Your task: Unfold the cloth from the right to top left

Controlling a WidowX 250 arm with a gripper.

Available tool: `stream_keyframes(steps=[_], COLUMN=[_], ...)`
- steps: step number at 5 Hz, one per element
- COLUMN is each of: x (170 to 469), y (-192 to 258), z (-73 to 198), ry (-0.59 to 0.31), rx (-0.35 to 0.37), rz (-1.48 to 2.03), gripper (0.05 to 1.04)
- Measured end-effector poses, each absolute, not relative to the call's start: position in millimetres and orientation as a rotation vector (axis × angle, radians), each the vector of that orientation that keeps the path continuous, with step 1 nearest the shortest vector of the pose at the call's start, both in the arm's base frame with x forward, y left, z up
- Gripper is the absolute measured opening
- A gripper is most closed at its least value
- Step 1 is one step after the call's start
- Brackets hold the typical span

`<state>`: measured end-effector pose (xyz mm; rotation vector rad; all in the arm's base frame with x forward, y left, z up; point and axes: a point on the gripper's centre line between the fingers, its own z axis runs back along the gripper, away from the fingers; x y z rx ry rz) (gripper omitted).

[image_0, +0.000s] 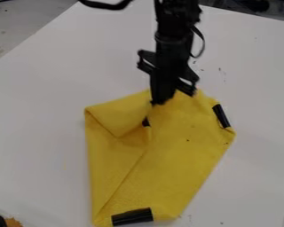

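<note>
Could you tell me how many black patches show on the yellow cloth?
3 black patches on the cloth: one at upper right, one at the bottom edge, and a small bit near the middle. Folds may hide more.

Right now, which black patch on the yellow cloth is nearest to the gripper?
The small middle patch, just below the gripper in view; the right-edge patch and bottom-edge patch are farther away.
</note>
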<state>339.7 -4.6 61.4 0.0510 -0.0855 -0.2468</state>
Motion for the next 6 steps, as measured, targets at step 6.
stream_keyframes(steps=[6], x=[402.0], y=[107.2], z=[58.5], ry=[-0.129], rx=[0.14], rz=[-0.316], gripper=[0.244])
